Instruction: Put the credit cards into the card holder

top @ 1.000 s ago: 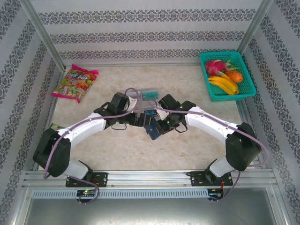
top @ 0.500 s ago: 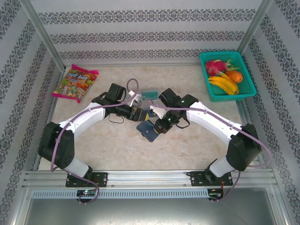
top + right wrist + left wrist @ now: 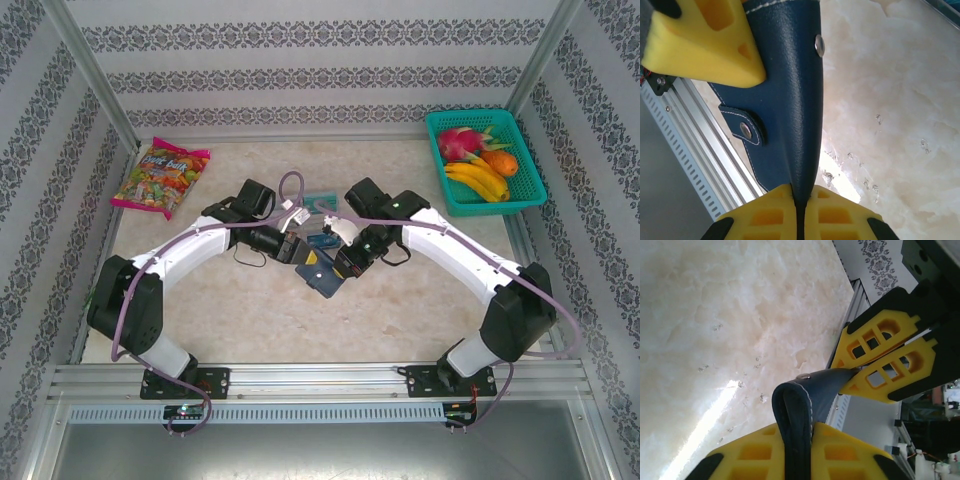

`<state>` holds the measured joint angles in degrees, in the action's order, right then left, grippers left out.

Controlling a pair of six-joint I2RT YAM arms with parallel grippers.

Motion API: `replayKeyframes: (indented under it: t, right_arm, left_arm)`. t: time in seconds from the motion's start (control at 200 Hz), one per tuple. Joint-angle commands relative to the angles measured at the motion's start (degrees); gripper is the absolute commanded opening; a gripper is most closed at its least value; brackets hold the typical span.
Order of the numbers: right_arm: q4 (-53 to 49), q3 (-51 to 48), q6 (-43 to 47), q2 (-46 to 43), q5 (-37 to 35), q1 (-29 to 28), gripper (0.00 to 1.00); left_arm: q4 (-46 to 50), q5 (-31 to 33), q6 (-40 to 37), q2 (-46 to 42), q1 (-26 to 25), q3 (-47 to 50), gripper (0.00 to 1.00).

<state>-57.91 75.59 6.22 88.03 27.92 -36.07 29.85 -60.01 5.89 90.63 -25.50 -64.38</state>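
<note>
Change since one second ago: the left gripper [image 3: 797,440] has gone from wide open to closed. The right gripper [image 3: 799,200] has stayed clamped. The card holder [image 3: 785,75] sits at much the same spot, just below centre of the top view.

Left gripper: both yellow fingers are pinched on the rounded, folded edge of the card holder, which rises between them at bottom centre of the left wrist view. The gap is narrow and taken up by the navy material.

Right gripper: its fingers are pressed together on a thin edge of the same holder, at bottom centre of the right wrist view. In the left wrist view its fingers [image 3: 875,340] appear at the upper right, nipping the holder's far corner.

Card holder: navy, with white stitching, and held by both grippers at once. One metal stud is near its upper edge, and a small tab [image 3: 742,127] with a second stud is at the lower left of the right wrist view. A finger [image 3: 700,45] of the left gripper covers its upper left corner there. Whether it touches the table [image 3: 400,310], I cannot tell.

Outward, top view: a teal credit card [image 3: 320,203] lies just above the two wrists, at upper centre. A blue item between the grippers is too small to identify. A candy bag [image 3: 160,178] lies at the upper left. A green basket [image 3: 530,185] at the upper right holds a dragon fruit [image 3: 462,142], bananas [image 3: 475,180] and an orange [image 3: 503,162], well apart from the grippers.
</note>
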Motion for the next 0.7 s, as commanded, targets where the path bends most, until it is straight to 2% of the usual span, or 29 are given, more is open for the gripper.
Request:
replayKeyframes:
  t: [0.0, 0.085, 0.175, 0.285, 0.395, 0.45, 0.545, 0.694]
  right_arm:
    - [4.1, 1.9, -0.3, 0.0, 2.9, 0.6, 0.02]
    - [6.5, 1.5, -3.3, -0.7, 3.2, 2.0, 0.25]
    - [10.2, 0.7, -7.8, -2.2, 2.3, 4.4, 0.41]
    - [21.2, -4.1, -17.5, -6.6, 1.3, 6.6, 0.48]
    - [38.2, -11.7, -32.1, -9.9, 1.7, 7.1, 0.54]
    - [46.4, -15.2, -40.0, -9.8, 2.7, 6.8, 0.55]
    - [55.8, -18.3, -49.5, -8.0, 3.5, 5.7, 0.57]
    - [71.0, -23.3, -62.2, -7.1, 0.4, 3.9, 0.6]
  left_arm:
    - [0.9, -2.9, -1.2, 0.4, -0.8, -1.3, 0.09]
    - [-1.3, -0.5, 0.3, -0.5, -0.7, -0.2, 0.0]
    - [-8.5, 5.2, 6.4, -3.1, 0.3, 2.8, 0.0]
    - [-24.5, 15.9, 19.2, -9.8, 1.3, 10.5, 0.0]
    - [-40.3, 26.7, 30.8, -17.0, 0.8, 18.8, 0.0]
    - [-44.1, 33.2, 34.6, -19.8, 0.1, 21.4, 0.0]
    - [-48.8, 40.1, 39.9, -22.4, 0.0, 23.5, 0.0]
    - [-56.9, 45.8, 47.2, -23.0, -0.6, 24.6, 0.0]
